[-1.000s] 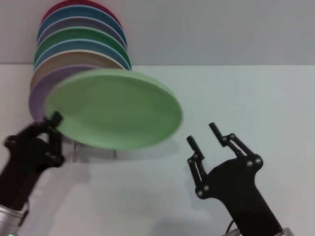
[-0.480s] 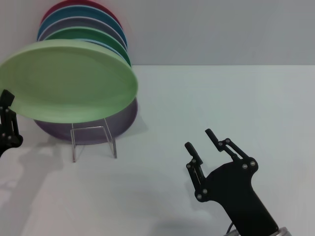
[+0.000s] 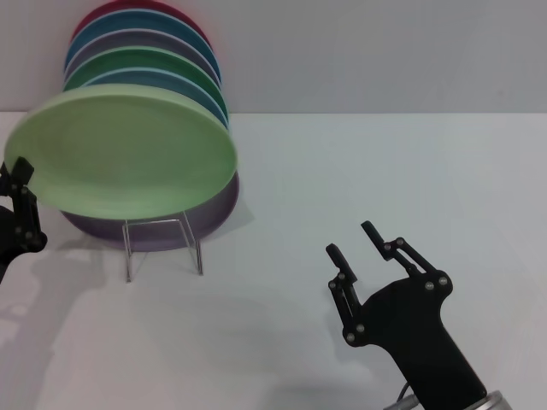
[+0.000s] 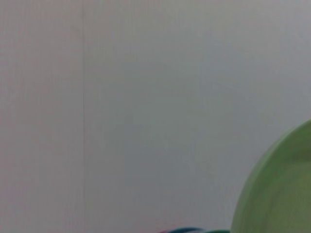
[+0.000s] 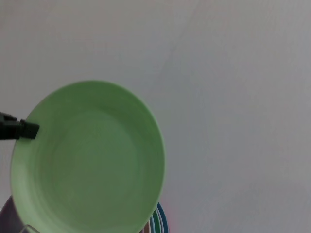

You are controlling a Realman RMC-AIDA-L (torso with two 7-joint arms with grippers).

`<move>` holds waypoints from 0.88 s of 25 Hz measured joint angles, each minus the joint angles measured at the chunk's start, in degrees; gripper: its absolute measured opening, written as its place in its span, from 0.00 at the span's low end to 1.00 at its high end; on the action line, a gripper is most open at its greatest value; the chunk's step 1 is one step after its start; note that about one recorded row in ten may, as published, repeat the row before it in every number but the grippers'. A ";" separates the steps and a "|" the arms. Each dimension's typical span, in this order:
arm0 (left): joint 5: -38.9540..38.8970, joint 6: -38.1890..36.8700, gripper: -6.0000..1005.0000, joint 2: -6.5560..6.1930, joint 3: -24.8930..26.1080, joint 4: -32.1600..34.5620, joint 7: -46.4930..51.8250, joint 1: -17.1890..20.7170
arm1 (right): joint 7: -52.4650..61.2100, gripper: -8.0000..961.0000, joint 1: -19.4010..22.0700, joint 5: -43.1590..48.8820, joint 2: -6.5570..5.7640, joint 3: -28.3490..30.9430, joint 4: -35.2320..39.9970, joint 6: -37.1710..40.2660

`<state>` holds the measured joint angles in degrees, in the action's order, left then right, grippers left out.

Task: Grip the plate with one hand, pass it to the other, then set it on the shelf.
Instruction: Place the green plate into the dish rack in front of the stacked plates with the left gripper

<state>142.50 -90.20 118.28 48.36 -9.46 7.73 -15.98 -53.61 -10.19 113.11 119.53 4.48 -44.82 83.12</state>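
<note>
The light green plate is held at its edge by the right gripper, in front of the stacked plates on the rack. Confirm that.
Not quite: the left gripper holds the light green plate at its edge, as the head view shows. The right gripper hangs open and empty over the table, well apart from it. The rest stands: the plate is in front of the stacked plates on the rack.
</note>
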 joint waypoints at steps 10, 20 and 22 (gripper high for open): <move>0.26 2.46 0.04 0.13 -0.17 1.48 -0.34 0.48 | 0.00 0.40 -0.12 0.00 -0.08 0.83 0.49 0.02; 0.43 8.34 0.04 0.41 -0.91 1.65 -2.08 0.27 | 0.00 0.39 -0.43 0.00 -0.08 0.88 0.66 0.03; 0.41 9.03 0.04 0.41 -0.91 1.62 -2.43 0.20 | 0.00 0.39 -0.46 0.00 -0.09 0.88 0.66 0.02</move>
<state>142.91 -81.17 118.69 47.45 -7.84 5.30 -15.79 -53.61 -10.65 113.11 119.44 5.36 -44.16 83.15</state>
